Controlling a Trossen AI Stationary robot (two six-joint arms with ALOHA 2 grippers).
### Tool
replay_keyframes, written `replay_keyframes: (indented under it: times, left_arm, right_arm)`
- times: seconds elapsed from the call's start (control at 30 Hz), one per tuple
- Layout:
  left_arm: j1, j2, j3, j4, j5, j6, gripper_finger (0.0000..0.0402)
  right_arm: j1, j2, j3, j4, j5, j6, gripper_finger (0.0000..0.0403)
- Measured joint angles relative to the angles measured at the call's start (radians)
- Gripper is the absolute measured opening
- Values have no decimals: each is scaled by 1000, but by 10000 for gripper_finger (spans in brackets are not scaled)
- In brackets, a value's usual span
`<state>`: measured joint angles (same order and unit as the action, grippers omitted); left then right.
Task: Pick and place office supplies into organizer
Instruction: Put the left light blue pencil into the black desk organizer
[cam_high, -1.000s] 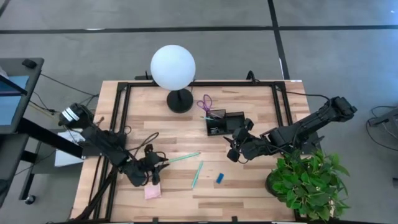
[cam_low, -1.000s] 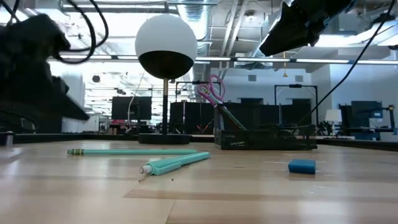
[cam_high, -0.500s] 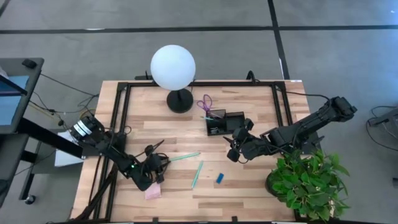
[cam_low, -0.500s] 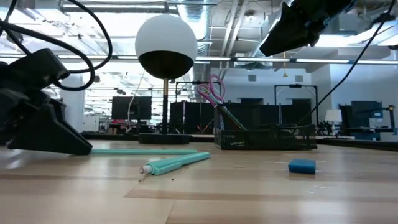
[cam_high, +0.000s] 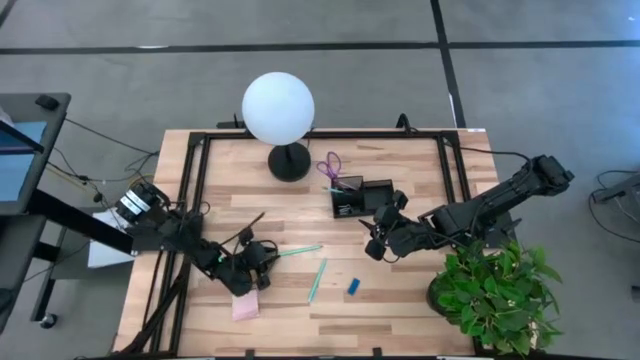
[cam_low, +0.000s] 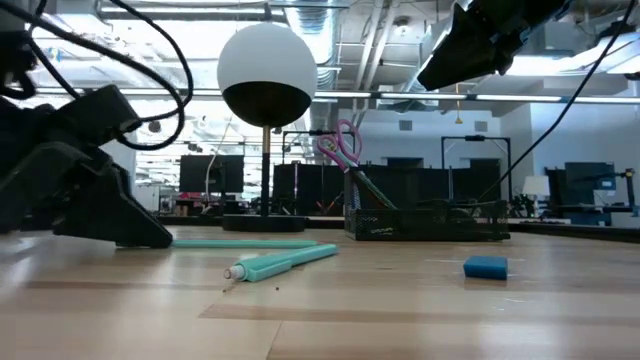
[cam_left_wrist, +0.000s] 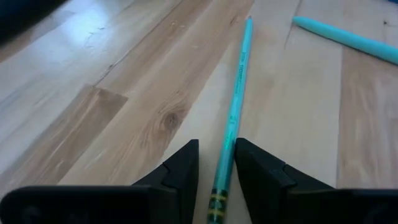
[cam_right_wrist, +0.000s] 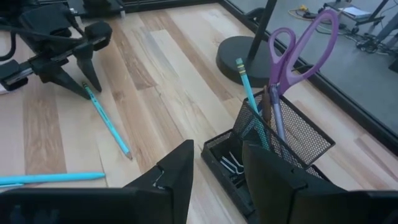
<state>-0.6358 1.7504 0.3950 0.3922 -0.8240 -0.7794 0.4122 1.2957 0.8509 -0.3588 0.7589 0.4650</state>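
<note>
The left claw (cam_high: 262, 268) sits low on the tabletop (cam_high: 400, 290), its fingers (cam_left_wrist: 183, 167) parted on either side of the end of a thin teal pencil (cam_left_wrist: 235, 118) that lies flat, not clamped. A thicker teal pen (cam_high: 317, 279) and a blue eraser (cam_high: 353, 287) lie nearby, with a pink pad (cam_high: 245, 306) by the left arm. The right claw (cam_high: 372, 243) hangs released just beside the black organizer (cam_high: 362, 197), which holds purple scissors (cam_right_wrist: 292, 56).
</note>
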Motion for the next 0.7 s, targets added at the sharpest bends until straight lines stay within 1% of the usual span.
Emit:
replay_keyframes:
  times: [0.07,0.2,0.4,0.47,0.6,0.7]
  left_arm:
    - [21,0,-24,82,35,52,103]
    - [42,3,-66,212,63,149,103]
    - [52,2,-106,258,87,141,103]
    - [52,3,-109,273,87,164,103]
    - [64,3,-112,307,95,265,103]
    - [76,3,-113,317,120,282,103]
  right_arm:
    - [0,0,0,0,0,-1,131]
    - [-2,0,0,-2,0,-4,131]
    - [-30,0,0,6,2,-129,131]
    - [-50,0,0,25,2,-167,131]
    - [-107,0,4,128,3,-265,131]
    - [-149,0,29,198,2,-316,131]
